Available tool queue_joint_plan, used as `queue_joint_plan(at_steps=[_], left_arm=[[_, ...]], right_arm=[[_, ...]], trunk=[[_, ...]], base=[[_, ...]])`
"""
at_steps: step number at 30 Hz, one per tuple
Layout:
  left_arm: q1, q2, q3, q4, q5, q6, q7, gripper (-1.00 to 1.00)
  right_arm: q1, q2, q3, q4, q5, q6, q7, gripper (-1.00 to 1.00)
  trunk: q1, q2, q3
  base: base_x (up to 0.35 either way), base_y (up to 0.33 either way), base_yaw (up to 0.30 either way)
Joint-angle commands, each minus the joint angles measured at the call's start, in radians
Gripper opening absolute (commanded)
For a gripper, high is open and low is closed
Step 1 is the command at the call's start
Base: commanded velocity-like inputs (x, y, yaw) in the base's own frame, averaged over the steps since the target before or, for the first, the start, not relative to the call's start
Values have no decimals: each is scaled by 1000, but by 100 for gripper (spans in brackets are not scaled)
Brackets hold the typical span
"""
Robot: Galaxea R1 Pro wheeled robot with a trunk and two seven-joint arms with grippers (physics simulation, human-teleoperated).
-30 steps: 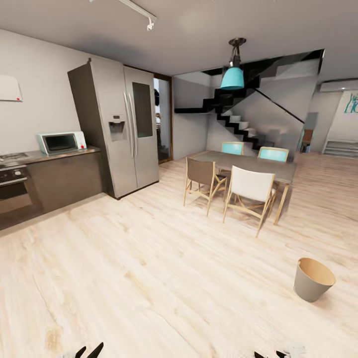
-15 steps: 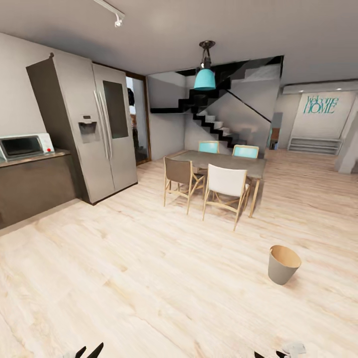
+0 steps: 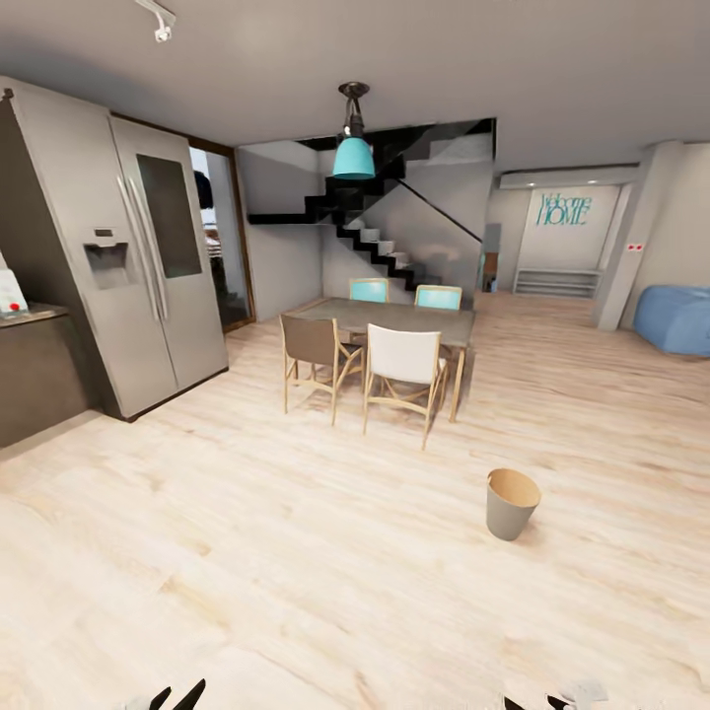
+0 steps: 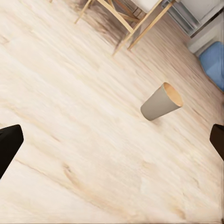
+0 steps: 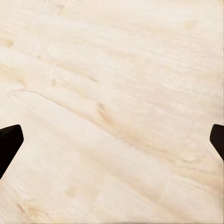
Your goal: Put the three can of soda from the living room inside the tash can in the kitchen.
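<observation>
The tash can (image 3: 512, 503) stands upright and alone on the pale wood floor (image 3: 296, 552), ahead and to the right in the head view, on the near side of the dining table (image 3: 394, 318) and well apart from its chairs; its brown inside shows near the rim, but how far down it goes and whether anything lies at the bottom cannot be made out from this angle. In the left wrist view the same bin (image 4: 161, 101) appears with its brown mouth turned partly away, so its contents are again hidden. The left gripper (image 4: 112, 140) has its dark fingers (image 4: 9, 144) spread wide at the two edges of the picture, with bare floor between them and nothing held. The right gripper (image 5: 112, 140) likewise shows its fingers (image 5: 9, 142) far apart over plain floorboards (image 5: 116, 93). In the head view only the black tips of both grippers poke up at the bottom edge. A steel fridge (image 3: 118, 266) stands at the left beside a dark surface (image 3: 35, 375) that is cut off by the frame, with a small white and red item on it too cropped to identify. A teal lamp (image 3: 352, 156) hangs over the table, black stairs (image 3: 375, 242) rise behind, and part of a blue sofa (image 3: 675, 320) is cut off at the right edge.
</observation>
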Motion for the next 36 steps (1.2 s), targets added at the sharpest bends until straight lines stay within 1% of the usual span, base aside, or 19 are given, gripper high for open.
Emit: queue_joint_plan(at_steps=[1,7,10,36], left_arm=[[0,0,0,0,0,0,0,100],[0,0,0,0,0,0,1,100],[0,0,0,0,0,0,1,100],[0,0,-2,0,0,2,3,100]], right_arm=[[0,0,0,0,0,0,0,100],[0,0,0,0,0,0,0,100],[0,0,0,0,0,0,0,100],[0,0,0,0,0,0,-2,100]], trunk=[[0,0,0],[0,0,0],[0,0,0],[0,0,0]], base=[[0,0,-300],[14,0,-283],[200,-52,-105],[321,-134,-8]])
